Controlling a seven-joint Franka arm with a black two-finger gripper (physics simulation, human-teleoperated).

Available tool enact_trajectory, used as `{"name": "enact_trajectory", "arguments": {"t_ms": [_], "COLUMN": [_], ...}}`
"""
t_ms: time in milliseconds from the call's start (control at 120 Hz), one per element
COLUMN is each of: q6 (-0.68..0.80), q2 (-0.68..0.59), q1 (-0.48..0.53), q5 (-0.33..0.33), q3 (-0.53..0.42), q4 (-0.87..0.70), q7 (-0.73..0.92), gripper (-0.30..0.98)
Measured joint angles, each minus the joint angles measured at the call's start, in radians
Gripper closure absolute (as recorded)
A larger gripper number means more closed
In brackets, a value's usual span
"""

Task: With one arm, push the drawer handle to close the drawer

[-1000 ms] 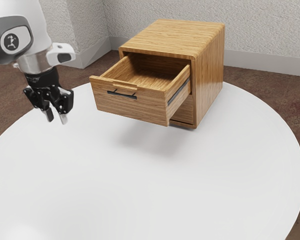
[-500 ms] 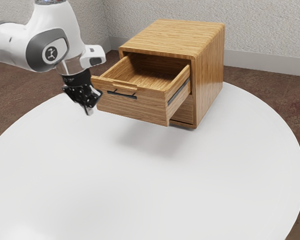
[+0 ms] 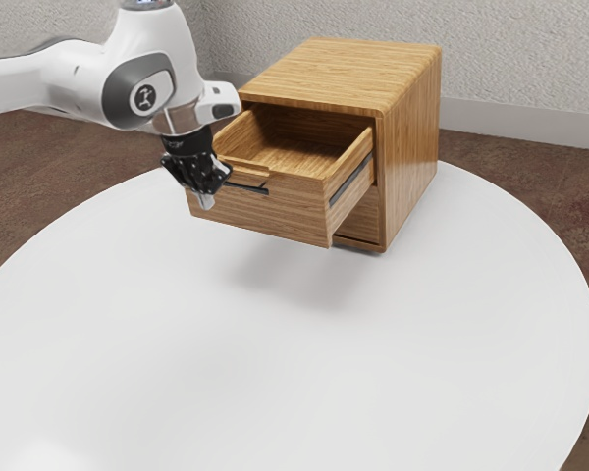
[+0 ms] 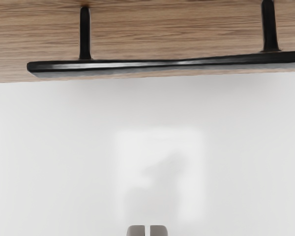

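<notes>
Item: tool (image 3: 206, 202), black, two-fingered, carried by the white arm (image 3: 170, 59). Condition: fingers brought together but for a thin slit; nothing held. Change: over the last second it has crossed from open space at the exterior view's left to a place just before the drawer front (image 3: 285, 218); its fingers, visibly parted at first, have drawn together.

Item: drawer, wooden, upper part of the cabinet (image 3: 410, 142). Condition: well open, jutting out over the worktop (image 3: 275, 383). Change: none seen — the front stands where it stood, so the closing itself has yet to register.

Item: handle (image 4: 137, 64), black bar on two posts, fixed to the drawer front. Position: ahead of the tool; in the wrist view, white worktop shows between bar and fingertips, which face the span between the posts. Contact: apparently none, though very near.

Assessment: the approach looks all but complete, the push still due. The narrowed fingers suit this — a blunt end to press with rather than a grasp. Next move: probably straight on toward the cabinet, at the height of the bar, level and square to the front. Risks: slipping under or over the slim bar, or pressing off-centre so that the drawer binds on its runners.
</notes>
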Motion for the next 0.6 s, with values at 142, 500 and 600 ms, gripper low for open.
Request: {"name": "enact_trajectory", "arguments": {"t_ms": [142,500,600], "q6": [-0.013,-0.04,-0.043], "q2": [0.048,0.125,0.146], "q1": [-0.037,-0.062,-0.063], "q5": [0.023,0.073,0.085], "q3": [0.0,0.003,0.004], "q4": [0.042,0.127,0.144], "q7": [-0.01,-0.031,-0.036], "gripper": [0.78,0.79,0.79]}}
